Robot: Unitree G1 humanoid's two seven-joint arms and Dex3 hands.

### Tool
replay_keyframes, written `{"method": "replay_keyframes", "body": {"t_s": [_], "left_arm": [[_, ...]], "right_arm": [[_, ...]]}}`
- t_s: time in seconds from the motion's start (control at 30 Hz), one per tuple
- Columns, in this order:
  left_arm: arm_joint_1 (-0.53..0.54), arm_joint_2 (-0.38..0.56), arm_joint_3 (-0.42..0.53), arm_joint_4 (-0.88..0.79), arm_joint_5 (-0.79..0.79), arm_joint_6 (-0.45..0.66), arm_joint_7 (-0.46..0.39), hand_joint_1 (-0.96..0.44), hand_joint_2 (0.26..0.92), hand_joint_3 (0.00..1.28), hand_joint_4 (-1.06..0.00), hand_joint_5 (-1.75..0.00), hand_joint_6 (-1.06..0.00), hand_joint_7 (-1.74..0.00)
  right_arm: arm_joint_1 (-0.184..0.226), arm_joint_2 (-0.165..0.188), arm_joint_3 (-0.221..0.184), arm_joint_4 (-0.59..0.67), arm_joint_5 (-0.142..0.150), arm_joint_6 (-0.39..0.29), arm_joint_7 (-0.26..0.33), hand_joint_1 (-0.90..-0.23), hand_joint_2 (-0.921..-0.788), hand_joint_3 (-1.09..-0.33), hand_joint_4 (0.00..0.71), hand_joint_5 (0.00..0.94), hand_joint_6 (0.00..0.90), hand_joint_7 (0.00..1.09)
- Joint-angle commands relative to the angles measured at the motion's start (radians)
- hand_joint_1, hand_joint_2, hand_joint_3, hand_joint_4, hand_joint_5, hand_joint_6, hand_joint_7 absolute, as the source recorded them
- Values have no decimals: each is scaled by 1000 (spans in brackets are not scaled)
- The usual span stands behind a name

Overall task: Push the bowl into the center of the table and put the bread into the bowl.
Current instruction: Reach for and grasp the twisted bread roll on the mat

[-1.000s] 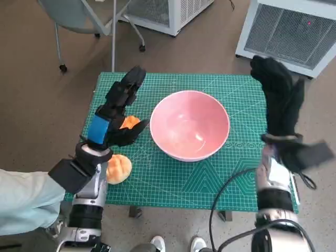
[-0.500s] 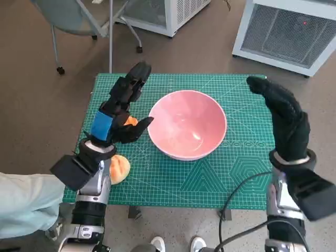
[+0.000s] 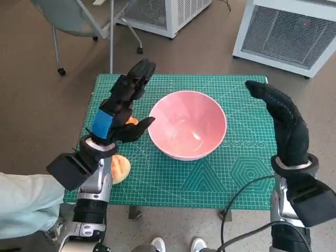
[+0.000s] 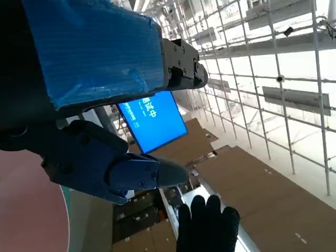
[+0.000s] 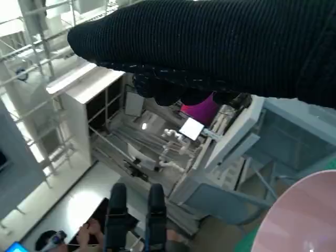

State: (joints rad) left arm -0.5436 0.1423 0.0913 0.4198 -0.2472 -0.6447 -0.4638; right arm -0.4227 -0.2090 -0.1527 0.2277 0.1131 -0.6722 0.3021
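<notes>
A pink bowl (image 3: 187,123) stands near the middle of the green cutting mat (image 3: 173,181); its rim also shows in the right wrist view (image 5: 304,220). My left hand (image 3: 122,107) is raised just left of the bowl, fingers spread, holding nothing. Under that arm lie two pieces of bread: an orange one (image 3: 130,121), mostly hidden, and a tan bun (image 3: 120,168) near the mat's front left. My right hand (image 3: 281,123) is raised right of the bowl, fingers extended and together, empty; its glove shows in the left wrist view (image 4: 207,226).
A chair (image 3: 84,21) stands beyond the table's far left corner. White appliances (image 3: 286,31) sit on the floor at the back right. A cable (image 3: 236,197) hangs by my right forearm. A person's sleeve (image 3: 21,202) shows at the lower left.
My right hand moved back toward the table's right front. My left hand lifted slightly. The bowl stays where it was.
</notes>
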Motion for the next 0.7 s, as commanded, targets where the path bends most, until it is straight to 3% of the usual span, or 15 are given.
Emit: {"method": "replay_keyframes", "body": {"t_s": [0.03,0.2,0.3,0.37,0.4,0.43,0.5,0.57,0.7], "left_arm": [[-22,10,9,13,-23,-15,-25,-585,921,330,-214,-2,-212,-178],[-35,67,31,31,-3,-19,-40,-592,921,323,-212,-1,-211,-176],[-43,168,34,28,117,11,-1,-540,918,185,-201,0,-201,-152],[-25,279,19,-46,296,130,46,-486,887,100,-169,0,-190,-129],[-19,345,-4,-134,423,302,39,-470,875,80,-159,0,-186,-123],[-15,388,-21,-197,510,426,31,-374,811,42,-100,0,-159,-95],[-39,427,-58,-275,623,667,-7,-305,770,23,-62,0,-145,-75],[-60,424,-74,-284,666,769,-7,-249,745,12,-41,-1,-149,-65],[-84,412,-94,-248,711,825,20,-171,724,3,-36,-5,-183,-56]], "right_arm": [[18,-3,12,-7,3,26,-7,-807,-921,-740,156,0,-1,458],[13,0,16,-1,10,27,-6,-800,-921,-739,154,0,-1,458],[9,2,18,8,14,25,-5,-795,-921,-739,152,0,-1,458],[7,3,20,13,15,25,-5,-794,-921,-740,151,0,-1,458],[6,4,20,16,15,24,-5,-794,-921,-740,151,0,-1,458],[5,4,21,18,15,23,-5,-790,-921,-740,151,0,-1,457],[3,6,22,23,14,22,-5,-787,-921,-741,151,0,-1,457],[0,8,24,26,12,23,-5,-784,-921,-741,150,0,-1,457],[-2,11,27,25,12,27,-6,-781,-921,-743,149,0,-1,456]]}}
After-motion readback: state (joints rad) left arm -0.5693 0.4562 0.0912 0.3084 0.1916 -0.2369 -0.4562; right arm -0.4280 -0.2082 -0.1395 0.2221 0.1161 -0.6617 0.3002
